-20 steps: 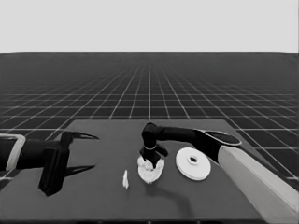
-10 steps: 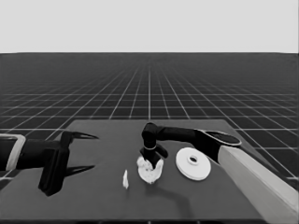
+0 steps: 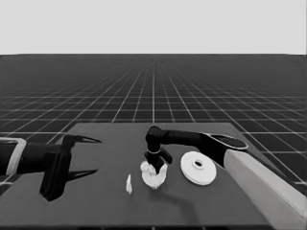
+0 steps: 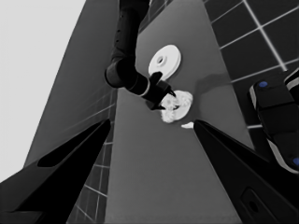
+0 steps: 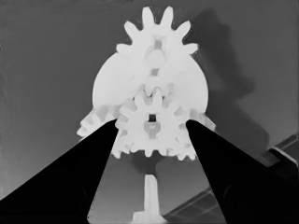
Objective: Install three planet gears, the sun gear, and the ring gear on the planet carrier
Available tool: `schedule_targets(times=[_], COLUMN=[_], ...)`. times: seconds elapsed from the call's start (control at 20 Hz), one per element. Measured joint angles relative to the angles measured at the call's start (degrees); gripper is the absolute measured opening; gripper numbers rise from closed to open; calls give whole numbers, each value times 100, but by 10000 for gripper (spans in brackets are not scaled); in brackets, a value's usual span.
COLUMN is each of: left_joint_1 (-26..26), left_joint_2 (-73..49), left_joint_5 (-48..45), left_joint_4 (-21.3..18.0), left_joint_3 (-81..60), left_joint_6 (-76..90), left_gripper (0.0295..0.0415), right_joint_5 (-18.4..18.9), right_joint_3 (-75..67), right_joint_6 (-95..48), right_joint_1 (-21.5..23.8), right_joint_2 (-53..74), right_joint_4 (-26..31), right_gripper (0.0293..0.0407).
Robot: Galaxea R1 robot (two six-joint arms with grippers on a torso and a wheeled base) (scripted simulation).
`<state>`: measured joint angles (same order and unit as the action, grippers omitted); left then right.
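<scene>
R arm reaches in from the right side of the table (image 3: 96,201), its gripper (image 3: 157,165) pointing down right over the smaller round part (image 3: 152,178), which sits near the table's middle, a bit toward the front. From the wrist cam the right gripper (image 5: 152,128) has a small toothed gear (image 5: 150,126) between its two fingers; both fingers (image 5: 100,154) press against the gear's teeth on either side, so it's clamped on that gear. The gear is over the centre of the smaller round part (image 5: 110,81).

More gears already on that disc: one (image 5: 156,39) at the far rim w/ teeth sticking out past the edge, two others poking out low on either side behind the fingers, partly hidden, so can't say exactly how they sit.

Larger round part (image 3: 198,167) lies flat just to the right of the smaller one, apart from it, not touching. Also seen in the left wrist view (image 4: 165,59), beyond the right gripper (image 4: 167,95).

Thin white piece (image 3: 128,184) stands upright on the table just left of the smaller round part, near but apart.

L arm is parked at the table's left end, left gripper (image 3: 88,155) w/ fingers spread wide, nothing between them.
</scene>
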<state>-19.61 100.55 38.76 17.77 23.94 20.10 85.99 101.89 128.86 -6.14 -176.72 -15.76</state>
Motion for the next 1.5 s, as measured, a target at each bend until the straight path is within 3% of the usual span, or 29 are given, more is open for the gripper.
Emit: schedule_targets(times=[0.5,0.6,0.65,0.7,1.0,1.05,1.15,1.3,1.5], left_joint_1=[0,0,0,0,0,0,0,0,0], left_joint_2=[0,0,0,0,0,0,0,0,0], left_joint_5=[0,0,0,0,0,0,0,0,0], left_joint_4=[0,0,0,0,0,0,0,0,0], left_joint_3=[0,0,0,0,0,0,0,0,0], left_joint_6=[0,0,0,0,0,0,0,0,0], left_gripper=[385,385,385,385,385,385,385,385,385], right_joint_5=[0,0,0,-1,-1,151,224,223,219], right_joint_3=[0,0,0,0,0,-222,-372,-409,-414], right_joint_6=[600,657,669,676,685,-1565,-3828,-4805,-5030], right_joint_1=[0,0,0,0,0,279,623,756,782], right_joint_2=[0,0,0,0,0,51,78,91,95], right_joint_4=[0,0,0,-1,-1,246,503,629,660], right_gripper=[309,369,380,383,385,393,388,385,385])
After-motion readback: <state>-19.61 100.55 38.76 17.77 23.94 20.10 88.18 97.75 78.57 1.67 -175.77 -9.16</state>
